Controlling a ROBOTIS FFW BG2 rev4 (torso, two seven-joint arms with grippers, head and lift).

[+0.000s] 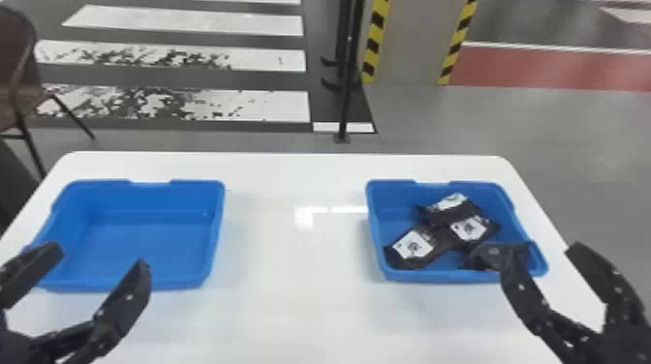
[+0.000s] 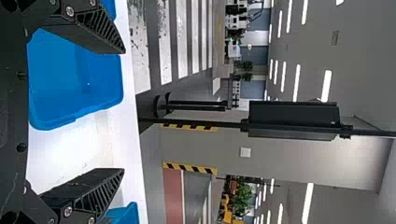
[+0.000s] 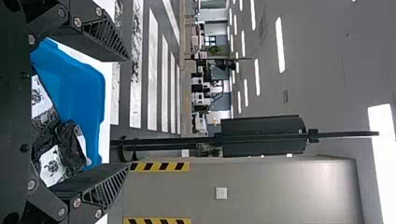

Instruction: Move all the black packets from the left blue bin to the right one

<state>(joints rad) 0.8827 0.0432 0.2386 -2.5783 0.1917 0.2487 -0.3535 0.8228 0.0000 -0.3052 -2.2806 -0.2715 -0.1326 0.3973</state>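
In the head view my left gripper (image 1: pixel 99 256) stands open over the near side of the left blue bin (image 1: pixel 145 242), whose inside is bare. In the left wrist view the same gripper (image 2: pixel 123 111) has nothing between its fingers. Several black packets (image 1: pixel 438 232) with white labels lie overlapping in the right blue bin (image 1: pixel 375 232). My right gripper (image 1: pixel 537 249) is open at that bin's near right corner, one finger over the corner and partly hiding a packet. The right wrist view shows the gripper (image 3: pixel 128 112) empty, with packets (image 3: pixel 70 149) in the bin (image 3: pixel 88 98) beyond it.
Both bins stand on a white table (image 1: pixel 290 271) with a wide gap between them. Behind the table are a black pole (image 1: pixel 346 87) on the floor and, at the far left, a brown chair (image 1: pixel 19 72).
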